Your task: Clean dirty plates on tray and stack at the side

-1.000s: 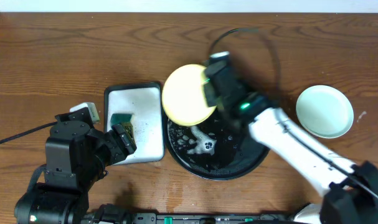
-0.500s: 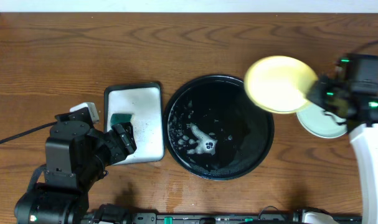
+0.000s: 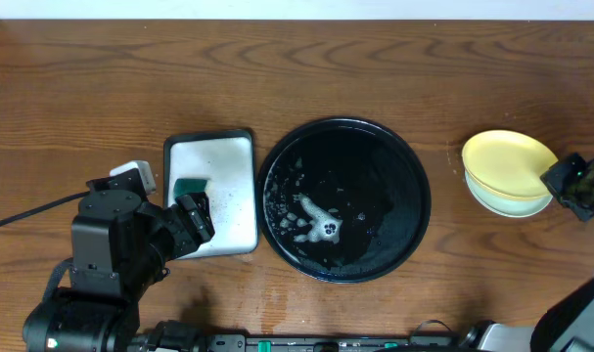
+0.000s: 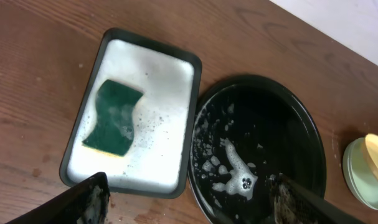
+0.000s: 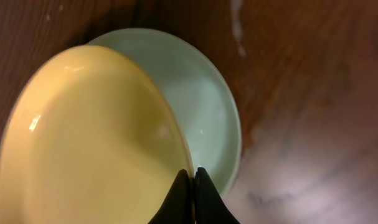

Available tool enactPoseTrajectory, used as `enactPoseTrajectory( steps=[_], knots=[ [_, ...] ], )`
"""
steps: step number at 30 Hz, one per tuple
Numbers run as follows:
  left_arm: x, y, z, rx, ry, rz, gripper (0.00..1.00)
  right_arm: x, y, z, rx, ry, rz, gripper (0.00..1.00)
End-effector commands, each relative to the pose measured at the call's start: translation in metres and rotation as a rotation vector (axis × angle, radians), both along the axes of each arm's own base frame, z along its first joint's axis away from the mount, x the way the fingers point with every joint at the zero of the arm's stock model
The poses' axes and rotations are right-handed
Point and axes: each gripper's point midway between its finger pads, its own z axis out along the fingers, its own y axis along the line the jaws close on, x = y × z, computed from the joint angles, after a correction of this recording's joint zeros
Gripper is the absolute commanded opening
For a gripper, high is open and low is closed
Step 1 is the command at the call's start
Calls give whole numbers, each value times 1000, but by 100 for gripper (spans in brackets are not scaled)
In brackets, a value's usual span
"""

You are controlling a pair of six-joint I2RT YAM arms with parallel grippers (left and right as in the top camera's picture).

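The pale yellow plate [image 3: 507,161] hangs tilted just over a mint green plate [image 3: 512,203] on the tabletop at the right. My right gripper [image 3: 561,178] is shut on the yellow plate's rim; the wrist view shows the yellow plate [image 5: 89,143] above the green plate [image 5: 207,118] with the fingertips [image 5: 192,177] pinching the rim. The black round tray [image 3: 414,156] sits mid-table and holds only soap foam [image 3: 316,223]. My left gripper [image 4: 189,199] is open and empty, hovering over the white tray. A third plate is not in view.
A white rectangular tray with black rim [image 3: 233,230] stands left of the round tray, with a green sponge [image 3: 189,186] in it; it also shows in the left wrist view [image 4: 170,68] with the sponge [image 4: 117,118].
My right arm carried the yellow plate from over the black tray's left side rightward and lowered it over the green plate. The left arm has not moved.
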Motion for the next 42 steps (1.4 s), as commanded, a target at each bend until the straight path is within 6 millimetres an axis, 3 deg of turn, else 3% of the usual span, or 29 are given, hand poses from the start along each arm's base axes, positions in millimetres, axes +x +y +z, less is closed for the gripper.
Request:
enactPoseTrajectory(
  steps=[1, 3, 4, 7, 9, 13, 19, 20, 21, 22, 26, 30, 36, 42],
  knots=[
    [0, 0, 6, 3, -17, -9, 83, 4, -9, -6, -45, 11, 11, 4],
    [0, 0, 6, 3, -17, -9, 83, 12, -9, 1, -45, -27, 24, 31],
    [0, 0, 6, 3, -17, -9, 83, 19, -1, 10, -15, -72, 70, 38],
    [0, 0, 6, 3, -17, -9, 83, 48, 54, 66, 106, -326, 359, 55],
    [0, 0, 6, 3, -17, -9, 83, 48, 89, 105, 152, -446, 476, 58],
    [0, 0, 6, 3, -17, -9, 83, 22, 157, 167, 162, -598, 689, 62],
    [0, 0, 6, 3, -17, -9, 83, -44, 254, 216, 91, -696, 1011, 63],
    [0, 0, 6, 3, -17, -9, 83, -52, 263, 222, 68, -715, 1048, 65],
    [0, 0, 6, 3, -17, -9, 83, -61, 272, 228, 49, -737, 1081, 79],
    [0, 0, 6, 3, -17, -9, 83, -68, 278, 234, 31, -761, 1106, 99],
    [0, 0, 6, 3, -17, -9, 83, -98, 300, 252, 40, -841, 1193, 99],
    [0, 0, 6, 3, -17, -9, 83, -115, 303, 254, 44, -853, 1216, 99],
    [0, 0, 6, 3, -17, -9, 83, -123, 287, 251, -69, -840, 1196, 99],
    [0, 0, 6, 3, -17, -9, 83, -135, 265, 254, -343, -882, 1220, 99]
  ],
)
